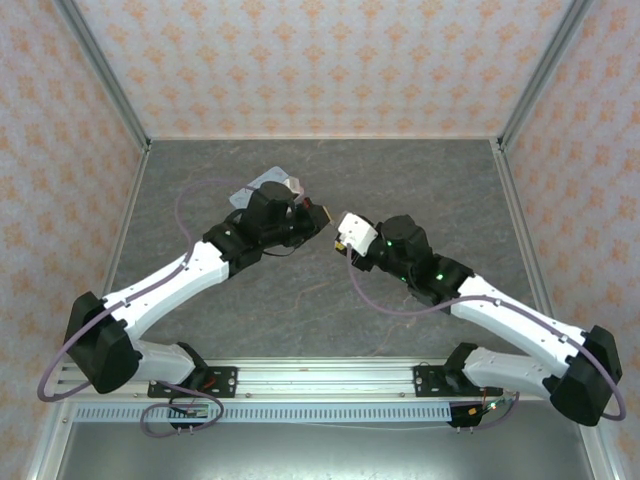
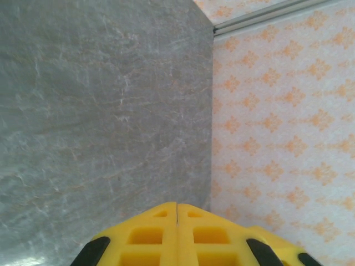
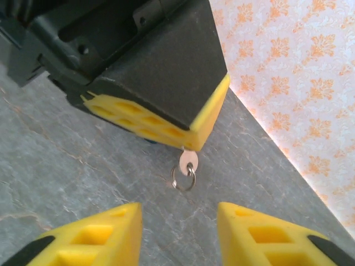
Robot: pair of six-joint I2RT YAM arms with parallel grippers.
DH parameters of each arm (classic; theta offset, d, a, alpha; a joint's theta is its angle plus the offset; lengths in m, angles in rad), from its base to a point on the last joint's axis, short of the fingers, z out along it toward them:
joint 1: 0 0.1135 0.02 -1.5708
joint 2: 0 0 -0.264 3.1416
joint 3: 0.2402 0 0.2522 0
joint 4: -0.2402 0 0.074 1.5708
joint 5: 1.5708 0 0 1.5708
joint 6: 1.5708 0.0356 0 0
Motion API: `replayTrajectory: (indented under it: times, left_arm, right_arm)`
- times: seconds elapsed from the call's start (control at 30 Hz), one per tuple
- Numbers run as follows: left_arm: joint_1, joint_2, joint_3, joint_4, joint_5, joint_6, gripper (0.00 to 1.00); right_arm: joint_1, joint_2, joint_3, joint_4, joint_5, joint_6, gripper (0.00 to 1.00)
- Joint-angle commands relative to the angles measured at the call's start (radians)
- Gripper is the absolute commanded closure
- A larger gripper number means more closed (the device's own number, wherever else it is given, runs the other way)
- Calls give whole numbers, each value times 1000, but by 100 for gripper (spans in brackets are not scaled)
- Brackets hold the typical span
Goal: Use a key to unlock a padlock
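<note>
- The left pincer (image 1: 318,213) is closed tight. In its own wrist view, the 2 yellow fingers of the left pincer (image 2: 177,221) meet flush along 1 thin seam with no gap between them.
- From the right wrist, the left pincer (image 3: 189,139) shows side-on. The key (image 3: 188,161) sticks out of its very tip, nipped between the finger ends. Only the small pale silvery head is visible; the blade is hidden between the fingers.
- A thin split ring (image 3: 183,180) hangs from the key's head, dangling just under the left pincer's tip and above the grey counter (image 3: 66,166).
- The right pincer (image 3: 177,221) is partly open and holds nothing, with bare counter showing in the gap between its 2 yellow fingers.
- The key lies straight ahead of the right pincer, in line with that gap, beyond the fingertips and not touching either finger.
- From above, the right pincer (image 1: 348,232) and the left pincer point at each other tip to tip over the middle of the counter (image 1: 300,320), near but apart.
- The key is too small to make out from above.
- A pale box (image 1: 262,182) lies on the counter behind the left pincer's wrist, on the far side from the right pincer, partly hidden by the arm.
- Ahead of the left pincer are the counter and the papered wall (image 2: 277,138).
</note>
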Motion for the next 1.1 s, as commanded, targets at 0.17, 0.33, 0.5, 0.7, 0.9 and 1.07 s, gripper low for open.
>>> replayTrajectory:
  times: [0.17, 0.33, 0.5, 0.7, 0.9, 1.07]
  left_arm:
    - [1, -93, 114, -92, 55, 480, 100]
    - [1, -102, 195, -194, 157, 678, 100]
    - [1, -103, 242, -208, 272, 782, 100]
    - [1, -95, 277, -203, 355, 877, 100]
    - [1, -55, 355, -258, 409, 952, 100]
    - [2, -25, 395, -288, 425, 965, 100]
  right_arm:
    - [-168, -145, -75, 74, -372, 377, 55]
    - [-373, -169, -156, 367, -757, 696, 49]
    - [-441, -120, -120, 432, -988, 794, 48]
    - [-442, -72, -35, 417, -1113, 781, 51]
    - [-411, -32, 41, 352, -1135, 714, 55]
    - [-370, -2, 75, 343, -1133, 674, 60]
